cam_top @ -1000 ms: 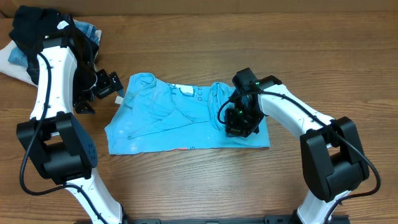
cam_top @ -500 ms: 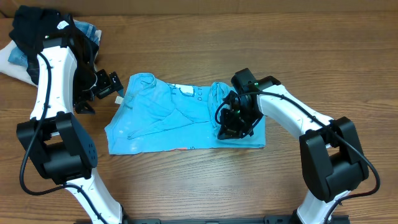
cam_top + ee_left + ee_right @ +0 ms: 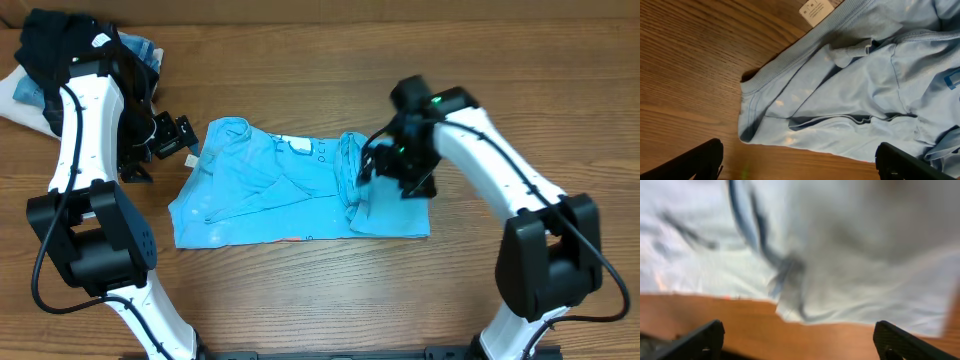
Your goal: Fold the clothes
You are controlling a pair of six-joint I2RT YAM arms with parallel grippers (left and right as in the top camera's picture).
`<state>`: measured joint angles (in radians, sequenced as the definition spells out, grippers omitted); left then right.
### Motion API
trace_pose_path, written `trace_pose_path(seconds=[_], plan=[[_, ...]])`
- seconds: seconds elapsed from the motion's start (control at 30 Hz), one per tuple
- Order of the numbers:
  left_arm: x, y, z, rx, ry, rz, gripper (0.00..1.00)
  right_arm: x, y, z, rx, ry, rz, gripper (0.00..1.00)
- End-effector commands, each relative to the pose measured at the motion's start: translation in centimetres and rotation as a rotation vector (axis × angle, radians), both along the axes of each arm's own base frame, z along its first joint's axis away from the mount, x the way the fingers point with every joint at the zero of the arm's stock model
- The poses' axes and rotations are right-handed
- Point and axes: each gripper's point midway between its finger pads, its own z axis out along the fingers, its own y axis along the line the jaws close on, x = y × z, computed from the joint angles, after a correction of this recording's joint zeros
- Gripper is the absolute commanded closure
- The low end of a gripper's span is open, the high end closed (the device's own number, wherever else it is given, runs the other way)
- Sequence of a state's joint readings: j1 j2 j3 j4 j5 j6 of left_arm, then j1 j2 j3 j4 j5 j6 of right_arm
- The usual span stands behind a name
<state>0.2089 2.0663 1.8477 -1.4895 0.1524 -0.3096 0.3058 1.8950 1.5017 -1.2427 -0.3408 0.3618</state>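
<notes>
Hovering empty and wide open over the right end of the sky-blue shirt (image 3: 270, 195), the right tool (image 3: 392, 168) is nearest; the left tool (image 3: 180, 135), equally open, sits beside its left end.

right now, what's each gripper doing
Left gripper: open, empty, by the edge of the shirt.
Right gripper: open, empty, over the shirt.

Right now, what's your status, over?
Both open: left gripper beside sky-blue shirt, right gripper over its bunched side. Shirt lies rumpled, part-folded. Dark clothes pile apart.
</notes>
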Motion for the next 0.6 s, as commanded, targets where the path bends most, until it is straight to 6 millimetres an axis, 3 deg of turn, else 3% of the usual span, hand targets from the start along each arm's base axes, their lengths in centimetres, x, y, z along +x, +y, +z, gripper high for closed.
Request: trace_pose_path(seconds=[0.0, 0.17, 0.27, 0.57], plan=[[0.1, -0.3, 0.5, 0.005, -0.017, -0.028, 0.00, 3.0, -4.7, 1.5, -0.044, -0.107, -0.077, 0.00], [0.2, -0.3, 0.5, 0.005, -0.021, -0.027, 0.00, 4.8, -10.2, 1.3, -0.031, -0.176, -0.078, 0.00], [0.2, -0.3, 0.5, 0.005, -0.022, -0.027, 0.00, 5.4, -11.6, 1.0, 0.031, -0.206, -0.085, 0.00], [0.2, -0.3, 0.5, 0.004, -0.019, -0.027, 0.00, 5.3, -9.9, -1.0, 0.295, -0.269, -0.066, 0.00]])
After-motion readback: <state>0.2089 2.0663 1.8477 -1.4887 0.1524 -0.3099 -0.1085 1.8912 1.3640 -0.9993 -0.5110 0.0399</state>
